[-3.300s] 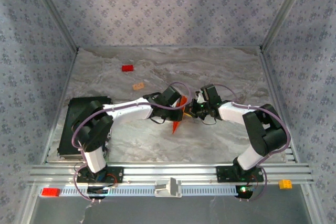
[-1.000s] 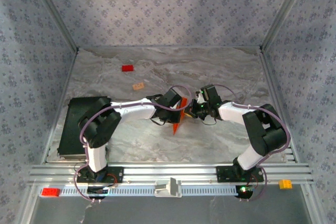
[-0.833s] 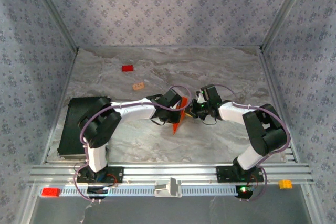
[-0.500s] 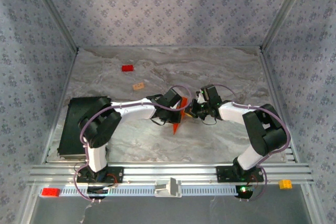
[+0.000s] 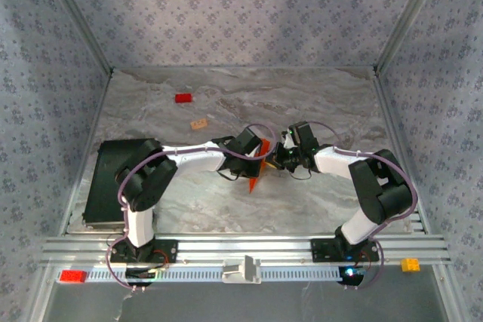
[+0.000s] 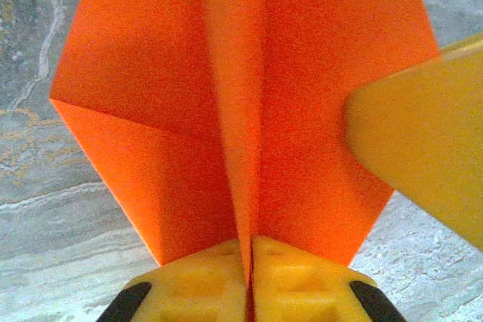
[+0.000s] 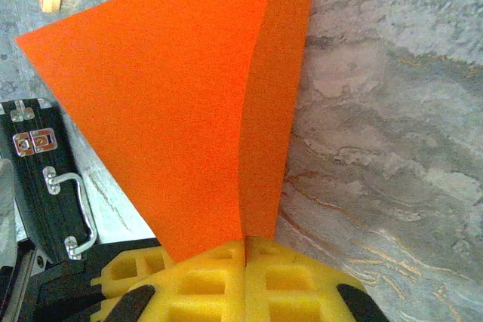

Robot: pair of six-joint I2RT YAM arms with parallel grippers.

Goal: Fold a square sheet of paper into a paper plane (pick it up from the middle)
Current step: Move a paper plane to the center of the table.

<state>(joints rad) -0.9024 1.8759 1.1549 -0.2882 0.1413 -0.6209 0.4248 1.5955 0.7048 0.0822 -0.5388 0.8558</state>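
The square sheet of paper is bright orange and folded into a pointed shape with a centre crease. It hangs above the table's middle with its tip pointing down toward the near edge. My left gripper is shut on the crease, and folded flaps spread to both sides. My right gripper is shut on the paper's edge from the opposite side. One of its yellow fingers presses against the right flap in the left wrist view.
A small red block and a tan block lie at the back left. A black case sits under the left arm. On the front rail sit a red block and a yellow one.
The left arm's elbow has shifted a little to the right. The paper and the right gripper have stayed where they were.
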